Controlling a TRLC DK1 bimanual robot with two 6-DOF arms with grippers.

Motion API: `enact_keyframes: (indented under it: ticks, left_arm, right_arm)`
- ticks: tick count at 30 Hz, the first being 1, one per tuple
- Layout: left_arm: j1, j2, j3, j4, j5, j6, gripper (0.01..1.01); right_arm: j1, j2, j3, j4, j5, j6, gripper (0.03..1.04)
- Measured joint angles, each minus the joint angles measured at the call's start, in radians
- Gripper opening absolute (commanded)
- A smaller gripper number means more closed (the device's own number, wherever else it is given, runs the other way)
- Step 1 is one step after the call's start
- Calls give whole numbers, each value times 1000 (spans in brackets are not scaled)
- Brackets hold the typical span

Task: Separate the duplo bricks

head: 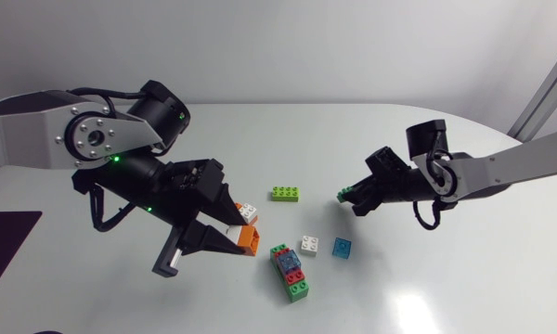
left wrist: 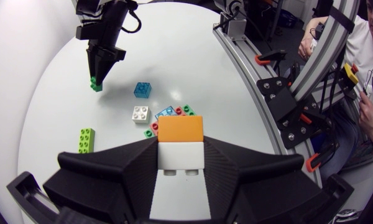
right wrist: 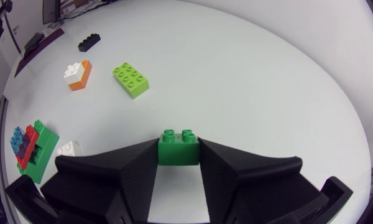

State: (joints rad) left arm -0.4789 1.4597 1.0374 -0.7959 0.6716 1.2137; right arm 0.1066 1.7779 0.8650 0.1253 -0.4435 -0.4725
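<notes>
Left gripper closed on the orange-and-white pair, still joined; fingers bore mostly on the white half, with the orange half standing out ahead of the tips. Right gripper closed narrowly on a single green brick, flat walls against both fingers, studs pointing away from the gripper.

Head view, clock bearings from the mixed stack (green, red, blue, unseparated): held pair at about 10–11 o'clock; lime long brick at 12; green brick at 1; white single at 1, close in; blue single at 2.

Judgement: bricks light, rigid, glossy, so likely to slip under a weak pinch; stud joint a tight press fit. Best hold across opposite flat walls, one brick per gripper; peel by tilting rather than a straight pull. The orange half is free to take once the green brick is set down.
</notes>
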Motion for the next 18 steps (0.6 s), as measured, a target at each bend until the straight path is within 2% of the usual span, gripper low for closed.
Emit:
enact_keyframes:
  ticks: [4, 13, 17, 18]
  left_arm:
    - [-2, 0, 0, 0, -8, -3, 203]
    - [-21, 11, 0, 18, -25, -12, 203]
    - [-31, 19, 0, 28, -29, -24, 203]
    - [-34, 22, 0, 31, -30, -27, 203]
  right_arm:
    - [4, 41, -33, 89, -21, 0, 357]
    - [18, 85, -77, 210, -33, -1, 366]
    - [8, 85, -109, 246, -58, -39, 402]
    - [3, 83, -119, 255, -63, -50, 457]
